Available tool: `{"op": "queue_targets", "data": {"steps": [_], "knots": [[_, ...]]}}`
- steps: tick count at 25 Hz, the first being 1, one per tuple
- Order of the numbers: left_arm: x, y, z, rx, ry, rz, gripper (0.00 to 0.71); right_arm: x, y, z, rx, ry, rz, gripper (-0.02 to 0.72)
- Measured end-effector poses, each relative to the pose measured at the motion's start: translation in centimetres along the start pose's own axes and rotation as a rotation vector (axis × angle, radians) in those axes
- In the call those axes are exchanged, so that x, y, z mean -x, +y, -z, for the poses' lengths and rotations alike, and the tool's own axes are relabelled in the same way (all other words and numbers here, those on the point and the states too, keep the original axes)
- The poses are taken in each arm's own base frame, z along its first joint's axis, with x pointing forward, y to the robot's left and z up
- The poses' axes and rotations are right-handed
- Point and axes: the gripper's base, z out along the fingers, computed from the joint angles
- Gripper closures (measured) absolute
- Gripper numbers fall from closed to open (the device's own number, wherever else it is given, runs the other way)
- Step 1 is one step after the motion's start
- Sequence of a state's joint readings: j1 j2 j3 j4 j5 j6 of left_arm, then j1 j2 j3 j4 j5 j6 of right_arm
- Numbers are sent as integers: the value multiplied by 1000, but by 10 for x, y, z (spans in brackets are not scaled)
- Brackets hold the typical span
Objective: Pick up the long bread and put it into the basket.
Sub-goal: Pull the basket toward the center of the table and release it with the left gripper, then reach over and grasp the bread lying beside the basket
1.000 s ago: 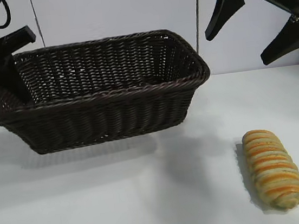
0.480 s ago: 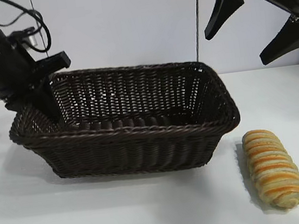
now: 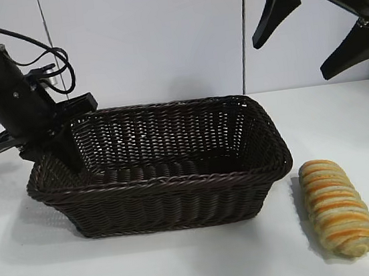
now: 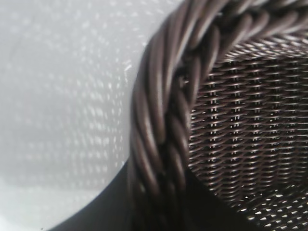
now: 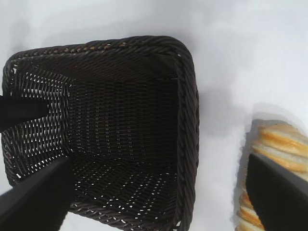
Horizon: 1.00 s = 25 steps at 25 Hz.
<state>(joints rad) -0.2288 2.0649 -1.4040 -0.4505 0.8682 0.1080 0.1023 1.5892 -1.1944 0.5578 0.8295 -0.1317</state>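
Long bread (image 3: 338,207) lying on the surface (image 3: 187,265) just beside the basket (image 3: 179,202), left pincer (image 3: 53,137) clamped on its far-left rim, right pincer (image 3: 319,24) spread wide above; pickup pending, calling for descent onto the loaf.

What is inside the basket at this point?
Only the left end effector, gripping the left wall of the basket; otherwise bare wicker. The long bread lies outside on the table. The near wall hides some floor.
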Motion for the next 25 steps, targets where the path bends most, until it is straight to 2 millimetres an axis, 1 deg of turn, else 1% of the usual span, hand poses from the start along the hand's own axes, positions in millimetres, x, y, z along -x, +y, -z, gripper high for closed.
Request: {"op": "queue_targets", "data": {"steps": [1,4,6,7,11,18,21,25], "knots": [[0,0,1,-1,4,-1,359,0,0,0,0,0,0,8],[1,-3,4,-9,23,-3,159,0,0,0,0,0,0,8],[3,-6,8,-15,31,-4,88,0,0,0,0,0,0,8],[5,-7,11,-18,26,-6,69,0,0,0,0,0,0,8],[8,-12,29,-8,-16,-4,42,0,0,0,0,0,0,8],[6,-19,66,45,-84,-46,34,0,0,0,0,0,0,8],[10,-16,84,127,-113,-64,34,0,0,0,0,0,0,8],[19,-1,112,252,-147,-68,33,0,0,0,0,0,0,8]]}}
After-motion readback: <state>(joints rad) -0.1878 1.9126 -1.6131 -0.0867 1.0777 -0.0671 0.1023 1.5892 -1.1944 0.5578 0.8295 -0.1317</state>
